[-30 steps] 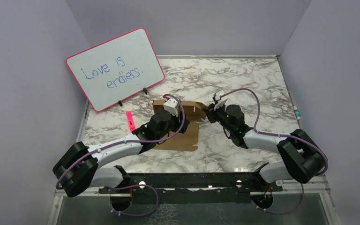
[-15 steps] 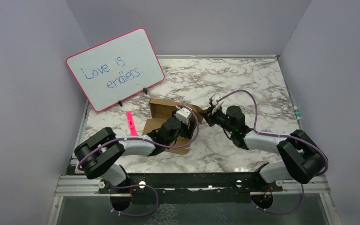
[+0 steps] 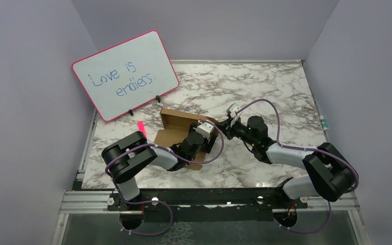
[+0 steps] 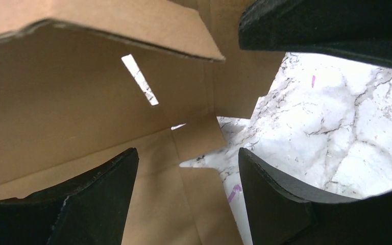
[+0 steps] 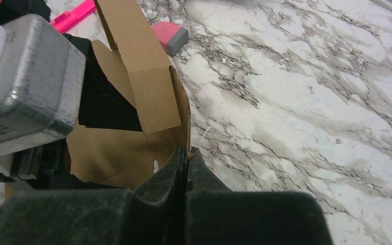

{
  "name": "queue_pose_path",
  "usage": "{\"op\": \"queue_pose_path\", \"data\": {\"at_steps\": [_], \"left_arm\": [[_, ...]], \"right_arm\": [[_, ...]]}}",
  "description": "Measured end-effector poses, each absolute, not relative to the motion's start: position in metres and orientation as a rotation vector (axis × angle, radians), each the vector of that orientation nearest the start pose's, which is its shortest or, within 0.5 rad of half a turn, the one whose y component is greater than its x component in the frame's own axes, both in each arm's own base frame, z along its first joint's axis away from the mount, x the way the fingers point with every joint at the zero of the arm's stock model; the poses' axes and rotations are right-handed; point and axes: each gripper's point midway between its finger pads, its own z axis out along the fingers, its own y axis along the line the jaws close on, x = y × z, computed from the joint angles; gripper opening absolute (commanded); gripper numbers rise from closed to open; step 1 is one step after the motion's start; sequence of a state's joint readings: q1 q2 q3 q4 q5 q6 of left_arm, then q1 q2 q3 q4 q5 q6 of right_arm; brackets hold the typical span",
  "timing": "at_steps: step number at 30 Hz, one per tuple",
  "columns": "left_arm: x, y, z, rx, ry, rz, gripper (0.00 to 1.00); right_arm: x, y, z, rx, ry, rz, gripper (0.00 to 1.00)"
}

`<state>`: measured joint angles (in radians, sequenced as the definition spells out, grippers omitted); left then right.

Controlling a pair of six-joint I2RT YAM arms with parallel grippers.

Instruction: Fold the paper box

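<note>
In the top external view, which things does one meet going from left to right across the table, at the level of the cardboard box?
pink marker → paper box → right gripper, shut on the box's right wall.

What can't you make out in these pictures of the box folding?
- Top view: the left arm covers the paper box's near side and part of the pink marker.
- Left wrist view: the frame edges cut off the box's outline.
- Right wrist view: a box flap hides part of the pink eraser.

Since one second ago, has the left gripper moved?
Yes. The left gripper shifted right and nearer the arm bases, away from the whiteboard.
</note>
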<state>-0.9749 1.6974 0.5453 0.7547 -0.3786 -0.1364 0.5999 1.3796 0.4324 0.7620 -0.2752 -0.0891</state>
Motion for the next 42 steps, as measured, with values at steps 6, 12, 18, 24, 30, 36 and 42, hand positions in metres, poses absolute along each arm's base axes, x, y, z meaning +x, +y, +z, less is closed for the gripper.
{"op": "queue_pose_path", "data": {"at_steps": [6, 12, 18, 24, 30, 36, 42], "left_arm": [[0.289, -0.313, 0.040, 0.553, 1.859, -0.328, 0.74], [0.295, -0.307, 0.034, 0.523, 1.860, -0.272, 0.66], [0.299, -0.305, 0.041, 0.486, 1.839, -0.256, 0.52], [0.300, -0.300, 0.061, 0.444, 1.802, -0.267, 0.48], [0.303, -0.294, 0.075, 0.391, 1.778, -0.292, 0.48], [0.303, -0.284, 0.066, 0.361, 1.806, -0.289, 0.56], [0.292, -0.288, 0.056, 0.416, 1.822, -0.350, 0.67]], "right_arm": [[0.296, 0.262, 0.123, -0.813, 1.596, 0.636, 0.01], [0.293, 0.265, 0.124, -0.829, 1.589, 0.656, 0.01], [0.293, 0.265, 0.124, -0.837, 1.585, 0.654, 0.01], [0.292, 0.265, 0.124, -0.842, 1.582, 0.656, 0.01], [0.291, 0.267, 0.124, -0.851, 1.578, 0.667, 0.02], [0.289, 0.267, 0.123, -0.857, 1.577, 0.675, 0.03], [0.288, 0.267, 0.122, -0.860, 1.580, 0.678, 0.03]]}}
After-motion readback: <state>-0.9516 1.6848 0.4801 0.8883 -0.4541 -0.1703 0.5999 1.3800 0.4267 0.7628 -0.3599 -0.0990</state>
